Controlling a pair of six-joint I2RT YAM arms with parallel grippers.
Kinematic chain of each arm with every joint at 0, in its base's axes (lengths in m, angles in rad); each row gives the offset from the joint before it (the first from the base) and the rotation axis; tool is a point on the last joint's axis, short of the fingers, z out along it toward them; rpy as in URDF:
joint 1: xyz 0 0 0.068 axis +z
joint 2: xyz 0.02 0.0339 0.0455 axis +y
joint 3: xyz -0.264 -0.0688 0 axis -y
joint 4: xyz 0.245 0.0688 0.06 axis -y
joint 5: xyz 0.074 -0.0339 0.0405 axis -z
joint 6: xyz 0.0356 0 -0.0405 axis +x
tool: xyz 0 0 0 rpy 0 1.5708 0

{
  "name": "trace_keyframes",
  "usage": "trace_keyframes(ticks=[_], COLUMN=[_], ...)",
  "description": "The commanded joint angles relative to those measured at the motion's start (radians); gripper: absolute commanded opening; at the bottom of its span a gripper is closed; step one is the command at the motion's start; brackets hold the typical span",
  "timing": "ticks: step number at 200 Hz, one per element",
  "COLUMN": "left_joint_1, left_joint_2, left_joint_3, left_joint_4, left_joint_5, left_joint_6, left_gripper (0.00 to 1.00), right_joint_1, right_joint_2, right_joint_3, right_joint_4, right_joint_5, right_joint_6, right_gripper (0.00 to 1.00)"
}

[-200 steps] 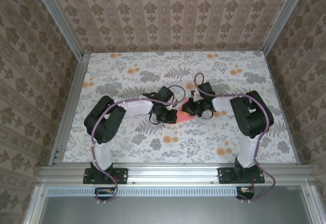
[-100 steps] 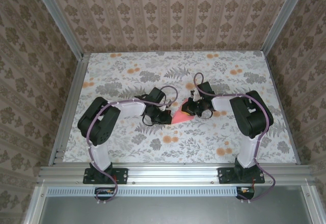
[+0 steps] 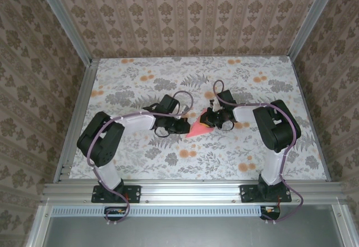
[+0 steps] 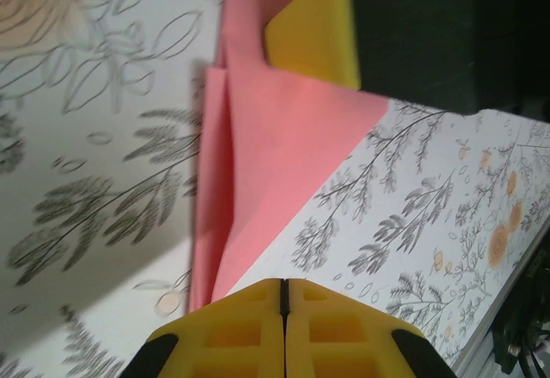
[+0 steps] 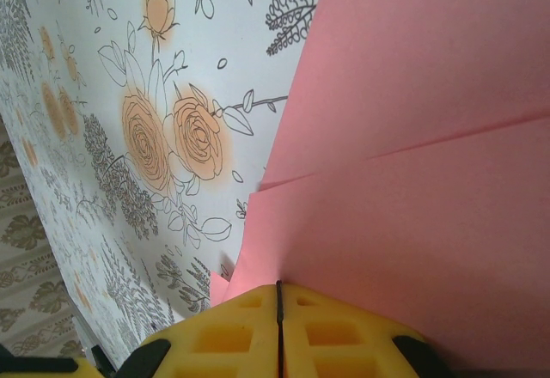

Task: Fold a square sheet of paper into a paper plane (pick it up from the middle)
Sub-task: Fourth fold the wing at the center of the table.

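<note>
The creased square sheet of paper (image 3: 197, 129) lay mid-worktop (image 3: 129, 84). The right gripper (image 3: 208, 122), at its 2 o'clock, had its jaws slightly open over it. The left gripper (image 3: 181, 127), at 9 o'clock, had its jaws closed beside the paper's edge.

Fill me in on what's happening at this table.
Two robot arms are folding a salmon-pink sheet of paper into a plane on the floral table. The sheet lies flat, with creases and a folded flap in it. The right gripper sits at its right end and the left gripper at its left tip, the right's pads slightly open and the left's closed. Whether either pinches it is unclear.
</note>
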Motion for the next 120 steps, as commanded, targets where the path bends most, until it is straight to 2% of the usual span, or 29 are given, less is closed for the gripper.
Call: trace_keyframes(ticks=[1,90,120], left_joint_1=[-0.022,-0.02,-0.015], left_joint_2=[0.043,0.125,0.129], left_joint_3=[0.043,0.066,0.042], left_joint_4=[0.024,-0.057,-0.064], left_joint_5=[-0.048,-0.135,-0.156], left_joint_6=[-0.028,0.003,-0.005], left_gripper=[0.06,0.01,0.0], right_joint_1=[0.004,0.004,0.004], right_joint_2=[0.058,0.056,0.02], right_joint_3=[-0.025,-0.022,0.032], right_joint_4=[-0.086,-0.072,-0.14], right_joint_5=[0.107,0.098,0.094], right_joint_6=[-0.006,-0.003,-0.051], right_gripper=[0.1,0.1,0.12])
